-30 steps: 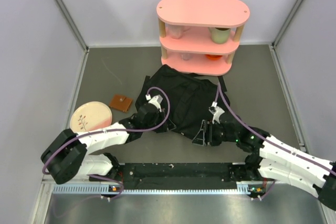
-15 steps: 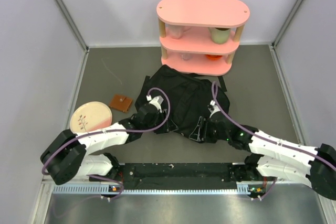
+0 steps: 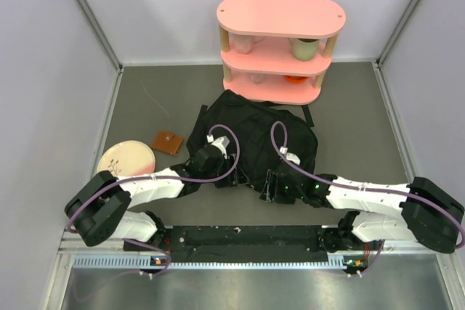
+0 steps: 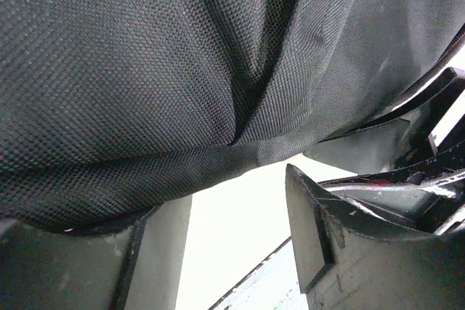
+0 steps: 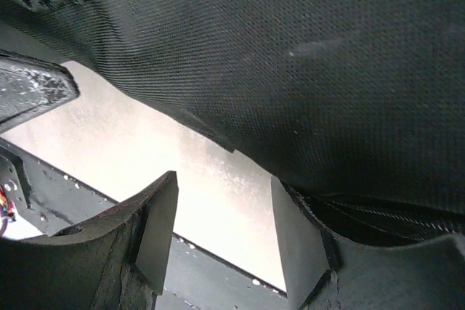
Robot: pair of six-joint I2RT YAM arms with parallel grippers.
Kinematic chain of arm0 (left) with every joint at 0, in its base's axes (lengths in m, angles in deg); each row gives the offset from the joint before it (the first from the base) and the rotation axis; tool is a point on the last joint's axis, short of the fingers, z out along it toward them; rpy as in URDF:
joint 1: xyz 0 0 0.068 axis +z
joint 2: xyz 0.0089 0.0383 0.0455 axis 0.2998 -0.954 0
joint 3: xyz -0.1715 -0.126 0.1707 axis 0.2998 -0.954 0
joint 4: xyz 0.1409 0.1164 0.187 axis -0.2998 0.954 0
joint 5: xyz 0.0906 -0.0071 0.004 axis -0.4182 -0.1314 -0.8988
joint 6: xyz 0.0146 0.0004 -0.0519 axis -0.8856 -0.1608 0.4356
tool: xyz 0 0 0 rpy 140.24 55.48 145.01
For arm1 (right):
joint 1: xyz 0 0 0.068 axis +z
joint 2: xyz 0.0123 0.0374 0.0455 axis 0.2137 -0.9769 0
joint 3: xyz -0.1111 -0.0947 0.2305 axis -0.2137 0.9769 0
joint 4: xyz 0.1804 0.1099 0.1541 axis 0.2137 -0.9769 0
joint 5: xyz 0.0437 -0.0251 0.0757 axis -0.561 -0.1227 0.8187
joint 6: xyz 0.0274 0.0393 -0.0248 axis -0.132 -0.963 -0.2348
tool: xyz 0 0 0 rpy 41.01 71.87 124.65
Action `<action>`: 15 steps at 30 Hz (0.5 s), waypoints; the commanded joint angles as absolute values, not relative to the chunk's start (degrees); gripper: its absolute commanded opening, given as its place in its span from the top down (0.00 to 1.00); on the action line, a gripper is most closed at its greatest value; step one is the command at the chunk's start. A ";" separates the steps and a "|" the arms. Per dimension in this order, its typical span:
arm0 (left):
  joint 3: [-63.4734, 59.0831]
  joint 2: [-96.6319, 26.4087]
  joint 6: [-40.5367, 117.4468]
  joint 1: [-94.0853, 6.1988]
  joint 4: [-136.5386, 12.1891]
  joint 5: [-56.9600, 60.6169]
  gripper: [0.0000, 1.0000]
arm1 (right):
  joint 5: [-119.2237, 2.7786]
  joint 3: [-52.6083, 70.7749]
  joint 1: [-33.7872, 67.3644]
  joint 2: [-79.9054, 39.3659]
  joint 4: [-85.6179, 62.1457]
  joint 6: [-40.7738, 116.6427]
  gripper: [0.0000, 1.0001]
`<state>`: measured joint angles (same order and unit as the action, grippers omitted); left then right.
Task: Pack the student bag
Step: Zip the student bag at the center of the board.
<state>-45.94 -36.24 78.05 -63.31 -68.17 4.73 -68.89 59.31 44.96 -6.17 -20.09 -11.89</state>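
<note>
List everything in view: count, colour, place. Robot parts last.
student bag: 1, black, table centre, in front of the shelf
shelf: 1, pink, three tiers, back centre
olive cup: 1, middle tier, right
pinkish cup: 1, middle tier, left
orange item: 1, bottom tier, too hidden to identify
brown square: 1, left of the bag
plate: 1, pink with plant motif, near left
table: 1, grey
left end effector: 1, black, open, at the bag's near-left edge
right end effector: 1, black, open, at the bag's near edge
</note>
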 commanded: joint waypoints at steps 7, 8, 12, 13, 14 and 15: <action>-46.15 -37.66 77.94 -63.41 -71.85 5.35 0.41 | -77.28 55.71 45.67 -2.57 -16.94 -9.92 0.46; -46.15 -37.75 77.94 -63.50 -71.85 5.26 0.41 | -77.90 56.06 45.76 -1.95 -17.03 -10.27 0.46; -46.24 -38.19 78.20 -63.50 -72.55 5.52 0.41 | -77.91 56.33 45.67 -2.29 -17.29 -10.54 0.46; -46.15 -38.28 78.20 -63.50 -72.38 5.52 0.41 | -77.38 56.15 45.67 -3.25 -17.12 -10.53 0.46; -46.06 -38.28 78.12 -63.50 -72.38 5.69 0.41 | -76.77 55.98 45.67 -3.96 -16.77 -10.45 0.46; -46.15 -38.28 78.12 -63.50 -72.46 5.70 0.41 | -76.50 55.80 45.67 -4.75 -16.68 -10.53 0.46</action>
<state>-46.00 -37.40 78.03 -63.31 -69.17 4.94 -75.34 58.35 45.29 -2.83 -19.04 -11.24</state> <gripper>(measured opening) 0.587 0.538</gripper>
